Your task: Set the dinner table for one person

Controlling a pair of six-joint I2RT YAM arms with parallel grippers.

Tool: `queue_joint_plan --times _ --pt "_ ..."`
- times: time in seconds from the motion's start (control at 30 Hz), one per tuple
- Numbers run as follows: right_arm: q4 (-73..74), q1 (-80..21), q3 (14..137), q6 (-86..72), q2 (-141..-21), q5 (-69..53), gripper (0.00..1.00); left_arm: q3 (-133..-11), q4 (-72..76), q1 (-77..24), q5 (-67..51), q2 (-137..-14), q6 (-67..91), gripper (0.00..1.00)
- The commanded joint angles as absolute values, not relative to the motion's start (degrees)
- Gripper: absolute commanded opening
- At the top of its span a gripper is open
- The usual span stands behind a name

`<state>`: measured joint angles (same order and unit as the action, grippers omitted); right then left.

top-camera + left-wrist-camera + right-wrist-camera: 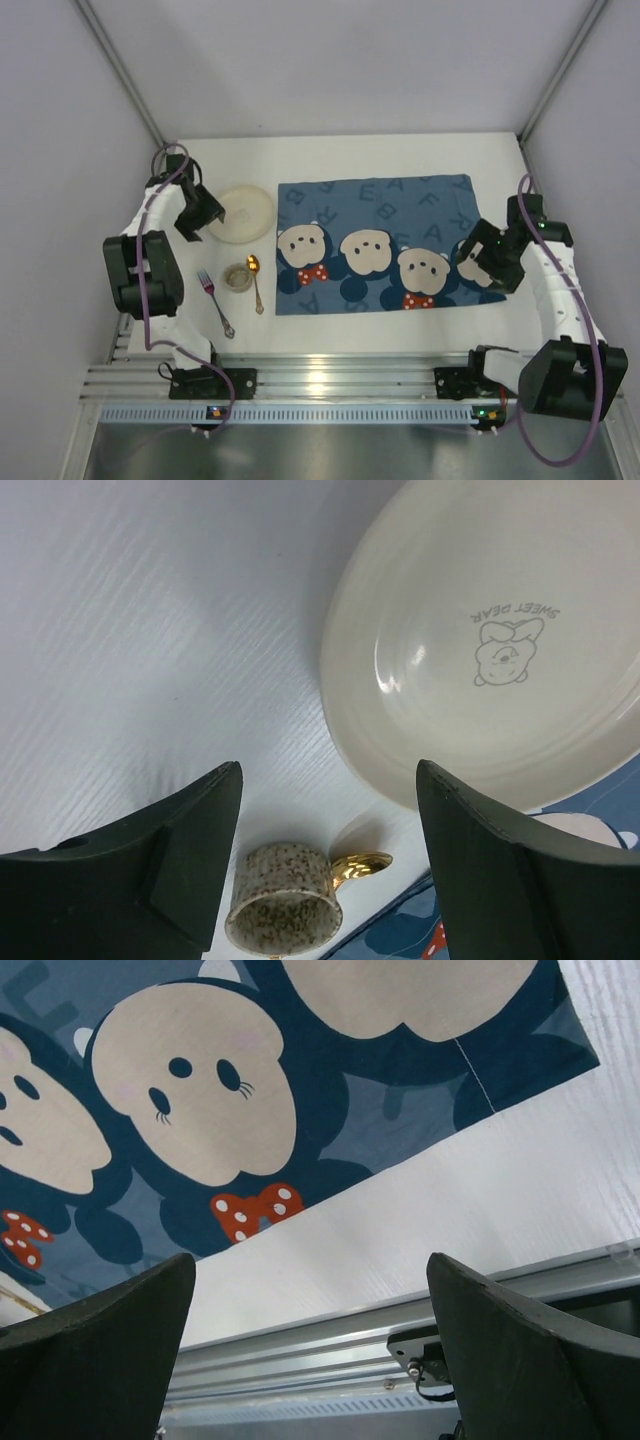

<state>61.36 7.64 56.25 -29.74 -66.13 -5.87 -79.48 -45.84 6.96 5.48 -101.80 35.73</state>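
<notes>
The white dinner table (330, 338) carries a blue cartoon-mouse cloth mat (385, 205). Left of the mat lie a cream plate (242, 213), a speckled cup (237, 277), a gold spoon (255, 281) and a purple fork (215, 301). My left gripper (211, 219) is open and empty, hovering by the plate's left edge; its wrist view shows the plate (490, 650), the cup (284, 900) and the spoon bowl (362, 865). My right gripper (474, 256) is open and empty above the mat's right front corner (300, 1090).
A metal rail (330, 380) runs along the table's near edge and shows in the right wrist view (330, 1360). Grey walls close in the back and both sides.
</notes>
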Motion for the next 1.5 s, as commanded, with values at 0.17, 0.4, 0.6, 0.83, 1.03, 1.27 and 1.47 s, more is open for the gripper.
queue_joint_plan --times 0.17,0.4,0.6,0.83,1.03,1.27,1.47 --pt "61.17 6.42 55.81 -28.74 -64.07 -8.27 1.00 -78.39 -33.22 8.09 -3.52 -105.81 35.42 0.72" --pt "61.52 6.42 54.58 -29.09 -62.75 -6.68 1.00 -78.75 -34.09 8.09 -1.16 -108.11 34.37 0.66" --pt "61.87 6.42 53.79 -29.71 -61.44 -5.63 1.00 -76.99 -33.66 8.09 -0.53 -106.52 32.78 0.63" --pt "61.96 6.42 53.35 -30.32 -60.73 -5.01 1.00 -74.44 -32.52 8.09 0.97 -102.66 31.91 0.61" --pt "61.61 6.24 53.09 -30.41 -61.61 -5.18 1.00 -73.48 -31.03 8.09 0.26 -103.97 33.13 0.58" --pt "61.52 5.98 51.85 -30.41 -61.35 -5.19 1.00 -73.56 -28.39 8.17 -1.49 -108.54 34.98 0.41" --pt "62.14 5.98 51.68 -29.80 -60.73 -4.31 1.00 -75.75 -28.03 8.09 -1.41 -112.31 35.33 0.18"
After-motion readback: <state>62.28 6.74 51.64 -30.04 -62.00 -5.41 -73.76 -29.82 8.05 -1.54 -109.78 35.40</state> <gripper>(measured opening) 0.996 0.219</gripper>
